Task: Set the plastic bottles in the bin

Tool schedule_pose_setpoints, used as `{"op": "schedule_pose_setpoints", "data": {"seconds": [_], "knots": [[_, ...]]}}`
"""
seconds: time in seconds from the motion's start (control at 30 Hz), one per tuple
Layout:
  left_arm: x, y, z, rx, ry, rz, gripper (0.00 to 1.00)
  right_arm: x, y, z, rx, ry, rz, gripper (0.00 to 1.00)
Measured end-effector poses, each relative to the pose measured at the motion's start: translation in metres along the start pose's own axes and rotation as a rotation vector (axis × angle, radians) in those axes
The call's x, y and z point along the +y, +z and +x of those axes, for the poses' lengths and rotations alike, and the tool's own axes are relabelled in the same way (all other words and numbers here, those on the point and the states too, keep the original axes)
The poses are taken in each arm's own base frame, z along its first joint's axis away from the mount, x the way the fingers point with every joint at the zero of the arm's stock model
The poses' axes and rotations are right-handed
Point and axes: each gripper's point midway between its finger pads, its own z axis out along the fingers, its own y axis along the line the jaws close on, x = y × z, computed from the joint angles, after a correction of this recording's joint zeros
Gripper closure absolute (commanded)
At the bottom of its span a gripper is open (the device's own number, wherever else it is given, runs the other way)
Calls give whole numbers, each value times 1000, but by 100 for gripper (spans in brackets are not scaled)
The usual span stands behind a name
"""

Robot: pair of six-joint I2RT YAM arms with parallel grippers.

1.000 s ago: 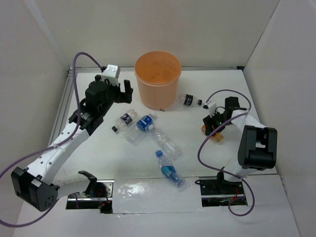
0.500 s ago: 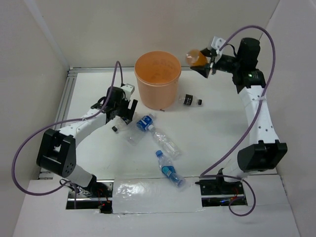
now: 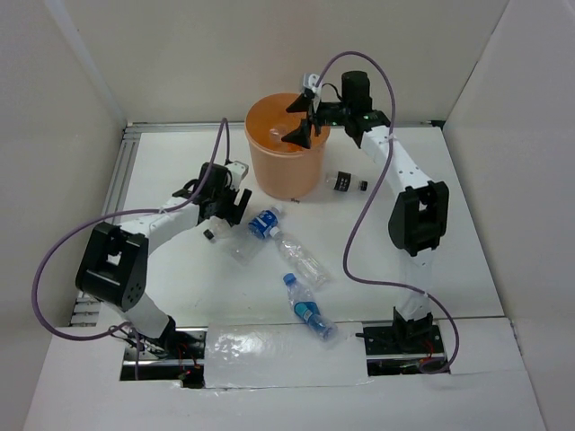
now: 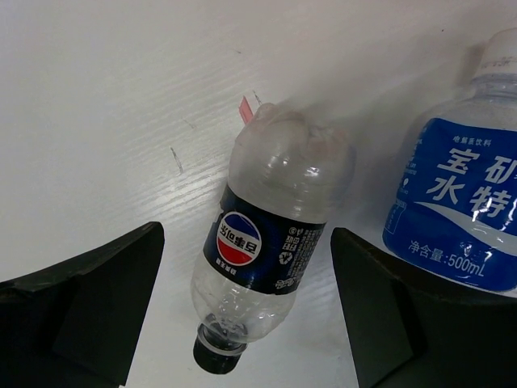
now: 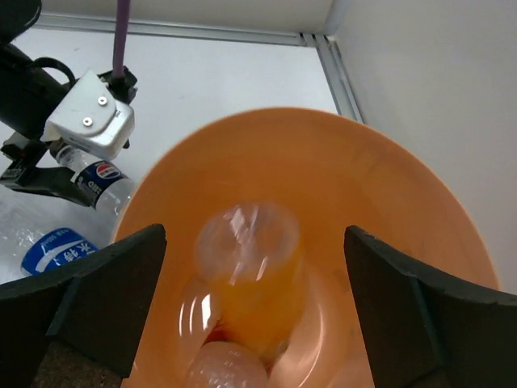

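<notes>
The pale-orange bin (image 3: 286, 166) stands at the back middle. My right gripper (image 3: 301, 119) hangs open over its mouth. In the right wrist view the gripper (image 5: 257, 311) is empty, and the stubby orange bottle (image 5: 252, 279) lies blurred inside the bin (image 5: 388, 202) beside another clear bottle (image 5: 226, 373). My left gripper (image 3: 225, 215) is open and low around a black-capped Pepsi bottle (image 4: 271, 242) lying on the table, without touching it. A blue-labelled bottle (image 3: 263, 224) lies just right of it and also shows in the left wrist view (image 4: 464, 202).
A clear bottle (image 3: 304, 260) and a blue-capped bottle (image 3: 310, 312) lie in the middle of the table. A black-labelled bottle (image 3: 344, 182) lies right of the bin. White walls close in the sides and back.
My right gripper swung left from beside the bin to over it and let the orange bottle go into it. My left arm came well down and stays over the Pepsi bottle.
</notes>
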Motion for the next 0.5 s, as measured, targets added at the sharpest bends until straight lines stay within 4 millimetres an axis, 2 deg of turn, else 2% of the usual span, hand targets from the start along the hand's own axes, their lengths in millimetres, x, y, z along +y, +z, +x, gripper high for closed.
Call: {"op": "schedule_pose_setpoints", "data": {"seconds": [0.07, 0.17, 0.27, 0.33, 0.4, 0.43, 0.47, 0.5], "knots": [[-1, 3, 1, 4, 1, 1, 5, -2, -2, 4, 10, 28, 13, 1], [-5, 10, 7, 24, 11, 4, 8, -11, -16, -16, -8, 36, 47, 1], [-12, 22, 19, 65, 26, 9, 15, -19, -47, -44, -30, 42, 104, 1], [-16, 30, 30, 101, 35, 12, 27, -24, -80, -64, -40, 37, 160, 1], [-18, 35, 38, 129, 43, 13, 41, -21, -111, -75, -36, 39, 210, 1], [-19, 35, 37, 126, 43, 14, 56, -21, -129, -79, -32, 33, 242, 2], [-19, 34, 36, 124, 40, 14, 63, -18, -144, -80, -25, 36, 269, 3], [-19, 34, 34, 121, 40, 13, 69, -16, -156, -80, -18, 41, 292, 11]]}}
